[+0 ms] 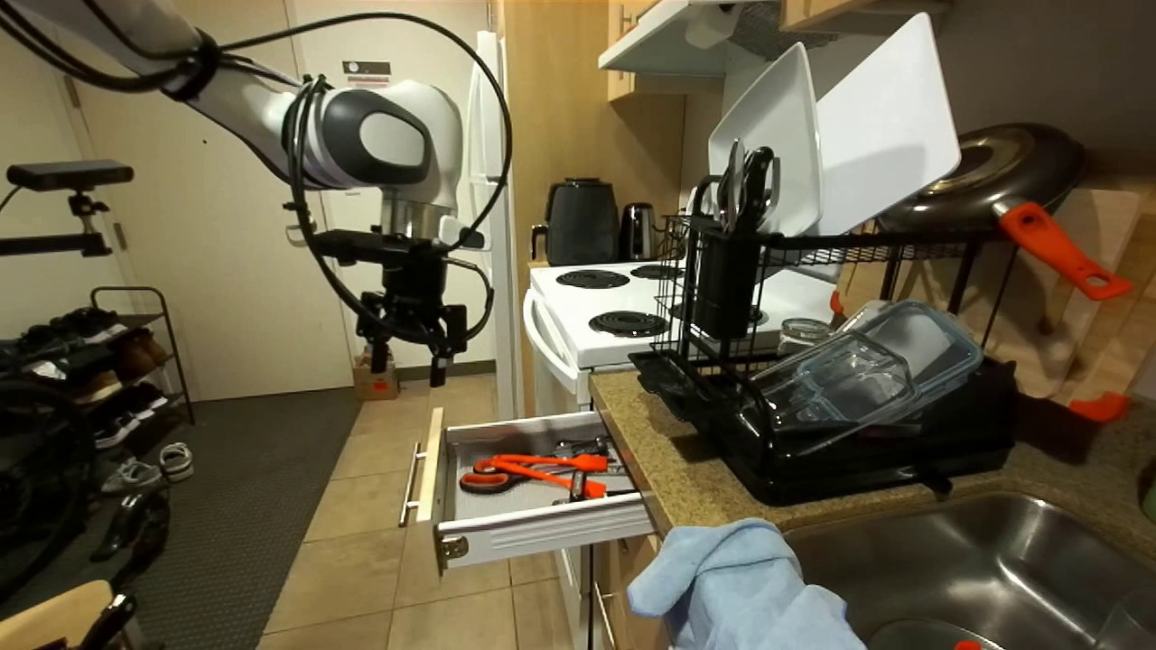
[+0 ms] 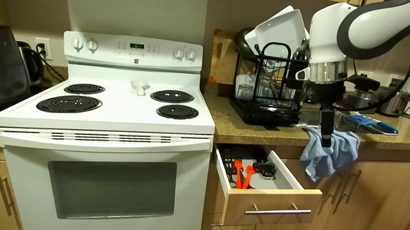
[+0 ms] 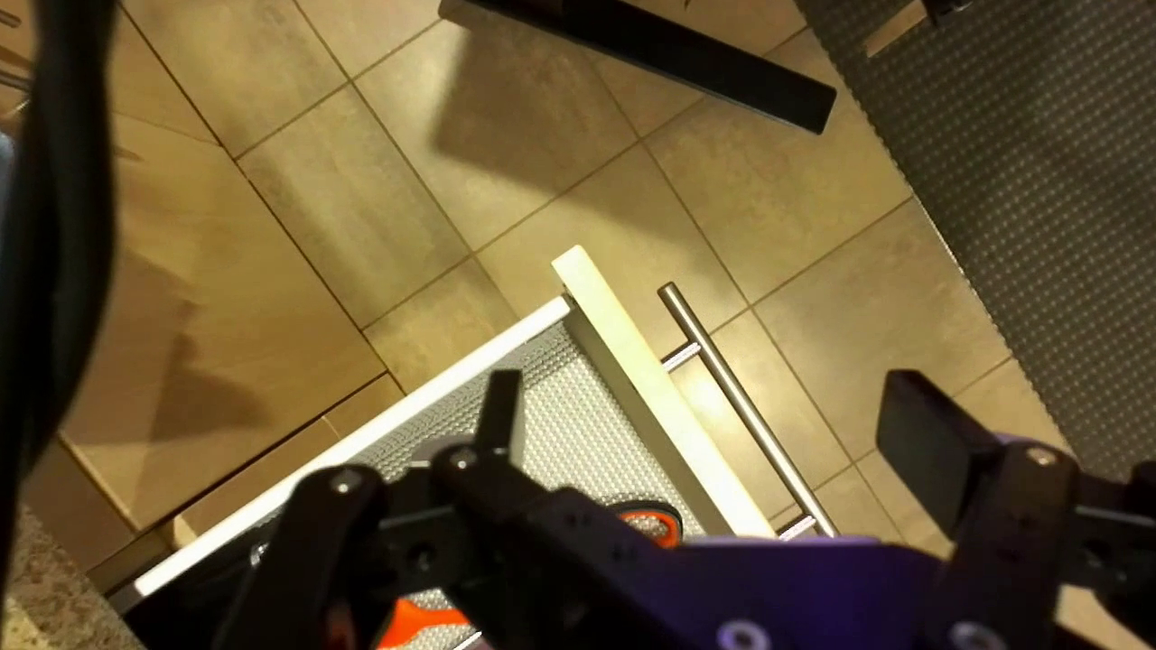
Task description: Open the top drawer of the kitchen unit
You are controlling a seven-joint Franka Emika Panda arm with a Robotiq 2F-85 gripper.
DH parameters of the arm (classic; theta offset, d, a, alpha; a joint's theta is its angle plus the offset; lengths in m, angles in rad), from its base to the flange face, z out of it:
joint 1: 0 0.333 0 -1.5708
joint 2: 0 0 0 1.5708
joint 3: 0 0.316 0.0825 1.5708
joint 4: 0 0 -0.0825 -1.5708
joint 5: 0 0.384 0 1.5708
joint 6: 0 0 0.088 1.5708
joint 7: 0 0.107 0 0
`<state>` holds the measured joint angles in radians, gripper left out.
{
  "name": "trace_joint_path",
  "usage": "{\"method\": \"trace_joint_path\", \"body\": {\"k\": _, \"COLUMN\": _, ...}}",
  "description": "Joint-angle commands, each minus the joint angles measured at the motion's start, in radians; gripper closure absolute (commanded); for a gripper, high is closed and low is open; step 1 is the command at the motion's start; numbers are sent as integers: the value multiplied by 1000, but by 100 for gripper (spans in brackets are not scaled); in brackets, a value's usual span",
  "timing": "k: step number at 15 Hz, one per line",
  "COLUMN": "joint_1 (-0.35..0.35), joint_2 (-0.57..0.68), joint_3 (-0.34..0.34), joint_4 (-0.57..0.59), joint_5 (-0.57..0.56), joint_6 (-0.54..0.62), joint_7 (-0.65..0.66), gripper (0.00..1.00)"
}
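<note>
The unit [image 2: 387,206] stood beside the stove [image 2: 116,116], its top drawer [image 2: 274,200] partly out. Above the drawer's front [image 3: 657,390] hung the gripper [image 1: 409,363], jaws wide apart, holding nothing. Rising straight up seemed safest, clear of the front's upper edge and the handle [image 3: 749,415], with open room beyond it.

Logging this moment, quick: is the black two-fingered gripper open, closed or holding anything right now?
Black two-fingered gripper: open, jaws well apart, holding nothing, above the pulled-out, light tan wood-fronted drawer.
</note>
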<state>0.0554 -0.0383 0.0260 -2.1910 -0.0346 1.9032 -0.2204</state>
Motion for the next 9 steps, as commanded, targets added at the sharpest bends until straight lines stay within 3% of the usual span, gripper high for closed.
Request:
{"method": "trace_joint_path", "body": {"k": 1, "joint_1": 0, "joint_2": -124, "joint_3": 8, "joint_4": -144, "joint_5": 30, "joint_6": 133, "joint_7": 51, "gripper": 0}}
{"method": "trace_joint_path", "body": {"k": 9, "joint_1": 0, "joint_2": -218, "joint_3": 10, "joint_4": -264, "joint_5": 34, "joint_6": 286, "joint_7": 160, "gripper": 0}}
